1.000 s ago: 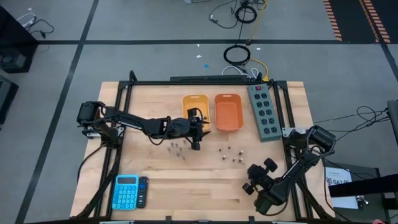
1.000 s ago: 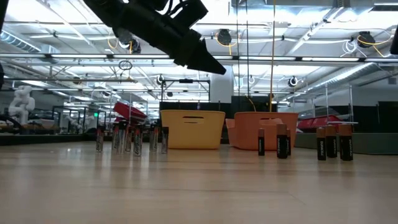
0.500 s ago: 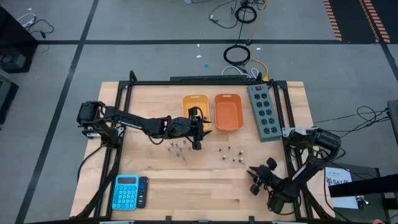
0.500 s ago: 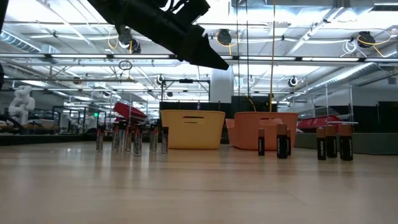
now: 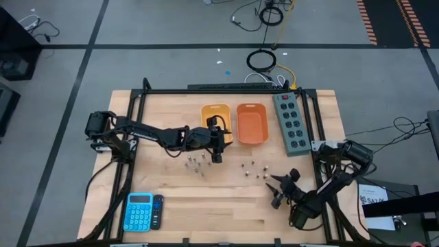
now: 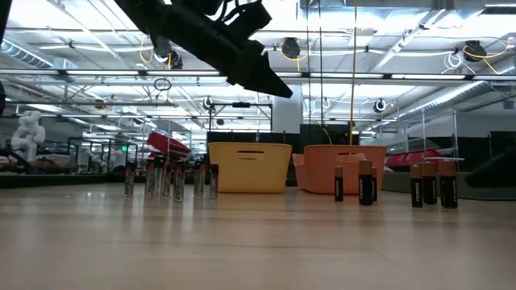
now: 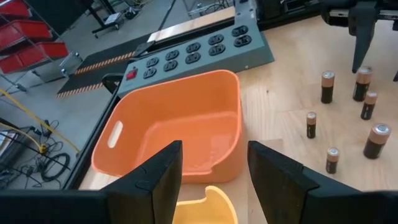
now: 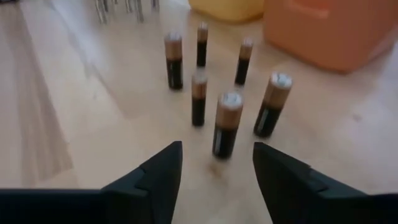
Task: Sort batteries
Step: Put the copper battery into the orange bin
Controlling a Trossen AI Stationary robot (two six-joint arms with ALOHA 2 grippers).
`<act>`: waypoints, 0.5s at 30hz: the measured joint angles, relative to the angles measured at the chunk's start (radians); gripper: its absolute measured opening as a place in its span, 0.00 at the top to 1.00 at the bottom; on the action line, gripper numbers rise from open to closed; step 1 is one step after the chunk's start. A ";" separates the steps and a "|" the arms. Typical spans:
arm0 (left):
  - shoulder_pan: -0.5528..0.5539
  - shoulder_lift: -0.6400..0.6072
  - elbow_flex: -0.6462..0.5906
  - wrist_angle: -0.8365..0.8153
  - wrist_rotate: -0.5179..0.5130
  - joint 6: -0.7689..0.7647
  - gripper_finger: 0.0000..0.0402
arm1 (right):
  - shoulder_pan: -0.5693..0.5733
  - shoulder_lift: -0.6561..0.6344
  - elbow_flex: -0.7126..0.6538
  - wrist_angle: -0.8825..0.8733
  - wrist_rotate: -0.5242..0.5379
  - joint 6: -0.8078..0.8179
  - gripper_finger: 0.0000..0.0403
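Observation:
Silvery batteries (image 5: 195,163) (image 6: 169,179) stand upright in a cluster on the table, on their ends, in front of the yellow bin (image 5: 215,116). Dark copper-topped batteries (image 5: 254,168) (image 8: 227,124) stand likewise in front of the orange bin (image 5: 252,123) (image 7: 174,124). My left gripper (image 5: 217,156) (image 7: 214,180) hangs open above the table by the yellow bin's near edge, nothing between its fingers. My right gripper (image 5: 276,191) (image 8: 217,180) is low and open, just on the near right of the dark batteries and pointing at them.
A grey-green power strip (image 5: 291,123) lies to the right of the orange bin. A blue calculator (image 5: 139,211) lies at the near left. Black frame bars (image 5: 130,137) run along the table's sides. Bare wood (image 5: 219,206) spreads across the near middle.
My right gripper has moved toward the far edge, nearer the dark batteries. It has swung round to point at them, and its fingers have opened wider. The batteries stand as before.

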 joint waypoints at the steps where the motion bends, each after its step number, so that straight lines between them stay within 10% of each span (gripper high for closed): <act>1: 0.000 0.000 0.000 0.000 0.000 0.000 0.52 | -0.008 0.005 0.000 0.000 0.016 -0.008 0.55; 15: 0.000 0.000 0.000 -0.008 0.000 0.001 0.52 | -0.063 0.114 0.001 0.090 0.058 -0.018 0.56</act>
